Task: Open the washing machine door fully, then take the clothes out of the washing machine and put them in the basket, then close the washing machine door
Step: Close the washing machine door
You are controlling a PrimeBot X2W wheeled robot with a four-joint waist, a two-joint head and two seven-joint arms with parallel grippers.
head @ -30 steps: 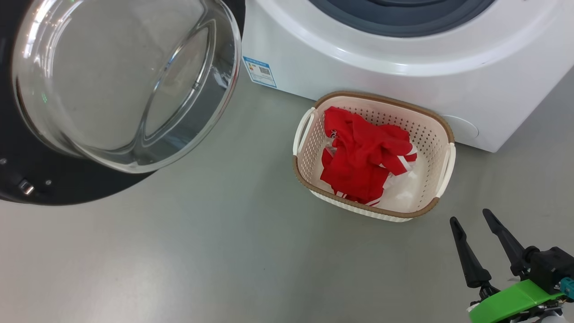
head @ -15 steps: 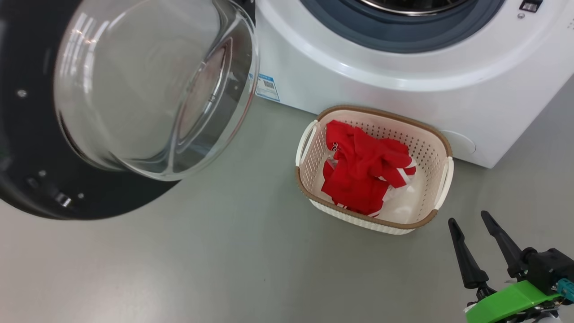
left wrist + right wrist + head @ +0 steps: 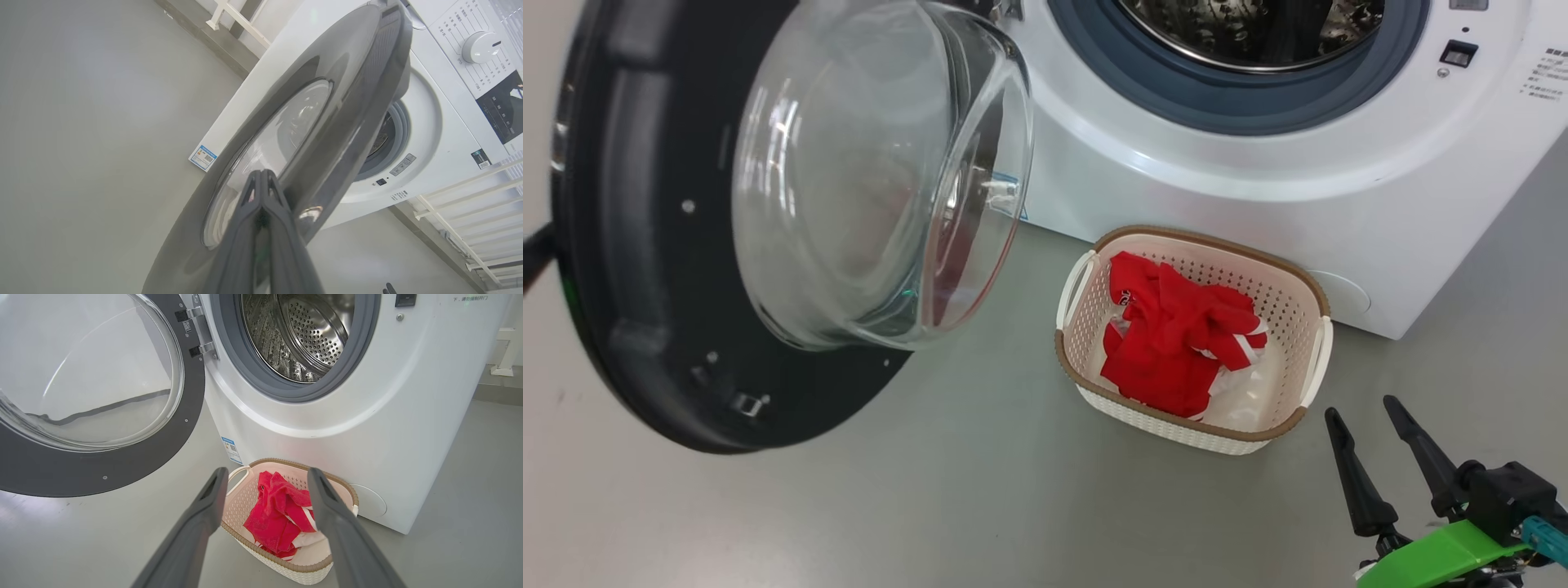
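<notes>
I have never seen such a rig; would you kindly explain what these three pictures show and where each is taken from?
This is a two-armed wheeled robot; each arm ends in a two-fingered gripper. Its head camera looks down on a large white front-loading washing machine, its round black-rimmed glass door open, and a cream perforated plastic basket on the grey floor holding bright red clothes. The right gripper is open and empty. The left wrist camera looks along the left gripper, shut, tips at the door's outer face. The right wrist camera faces the steel drum and basket.
</notes>
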